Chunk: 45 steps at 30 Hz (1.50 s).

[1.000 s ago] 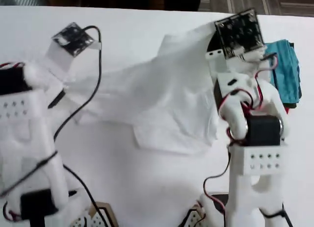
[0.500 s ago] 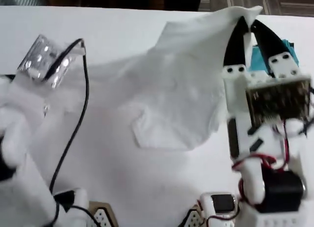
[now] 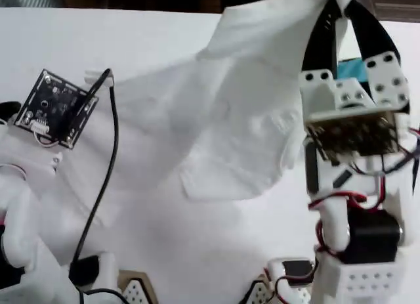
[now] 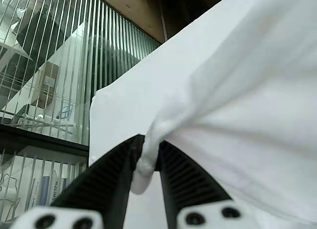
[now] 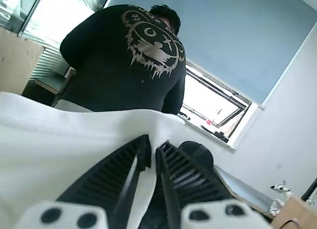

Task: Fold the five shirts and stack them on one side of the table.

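White shirt (image 3: 223,120) lifted higher; teal shirt (image 3: 351,69) mostly hidden behind right fingers (image 3: 316,44).

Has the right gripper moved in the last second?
Yes. The right gripper, shut on the white shirt, has risen in the high view, its tips now crossing the table at its far edge, beyond the teal shirt.

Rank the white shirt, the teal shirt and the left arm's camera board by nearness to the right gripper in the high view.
1. The white shirt: pinched in the right gripper, hanging away toward the left arm.
2. The teal shirt: just behind the gripper's fingers, on the right arm's side of the table.
3. The camera board: far across, on the left arm's wrist.
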### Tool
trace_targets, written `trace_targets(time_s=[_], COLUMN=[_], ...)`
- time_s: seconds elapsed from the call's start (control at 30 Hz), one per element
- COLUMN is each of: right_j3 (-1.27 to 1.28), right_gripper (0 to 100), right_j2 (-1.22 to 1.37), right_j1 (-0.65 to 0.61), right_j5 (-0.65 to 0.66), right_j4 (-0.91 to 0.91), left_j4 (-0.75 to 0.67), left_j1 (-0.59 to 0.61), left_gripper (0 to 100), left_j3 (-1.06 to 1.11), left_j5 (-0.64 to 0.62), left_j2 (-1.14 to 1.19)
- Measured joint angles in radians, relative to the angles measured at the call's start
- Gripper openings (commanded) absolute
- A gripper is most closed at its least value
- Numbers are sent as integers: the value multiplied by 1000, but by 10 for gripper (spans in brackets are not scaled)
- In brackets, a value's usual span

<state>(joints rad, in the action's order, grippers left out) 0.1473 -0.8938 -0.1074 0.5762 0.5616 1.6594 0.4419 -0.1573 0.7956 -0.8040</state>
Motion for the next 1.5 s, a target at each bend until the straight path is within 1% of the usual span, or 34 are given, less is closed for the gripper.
trace_targets(time_s=[0.1,0.27,0.33,0.43,0.53,0.67,0.83,1.0,1.27,1.4,1.5], right_j3=[0,-3,-3,-3,-3,-8,-14,-14,-3,-3,-3], right_gripper=[21,21,21,21,21,21,21,21,21,21,21], right_j2=[17,97,120,118,89,-14,-114,-120,-120,-121,-163], right_j1=[0,0,0,-2,-11,-29,-29,-29,-29,-29,-29], right_j5=[74,204,236,249,242,173,97,81,80,80,80], right_j4=[-41,-157,-193,-221,-222,-186,-97,-29,-49,-49,-40], left_j4=[-9,-55,-57,-38,12,84,103,95,28,28,69], left_j1=[0,0,0,-2,-2,0,2,3,3,3,3], left_gripper=[27,27,27,27,27,26,26,26,26,26,26], left_j3=[32,23,-5,-58,-130,-249,-384,-407,-407,-407,-445], left_j5=[0,0,0,0,0,-3,-31,-32,-32,-32,-32], left_j2=[25,112,143,161,161,161,161,164,170,170,173])
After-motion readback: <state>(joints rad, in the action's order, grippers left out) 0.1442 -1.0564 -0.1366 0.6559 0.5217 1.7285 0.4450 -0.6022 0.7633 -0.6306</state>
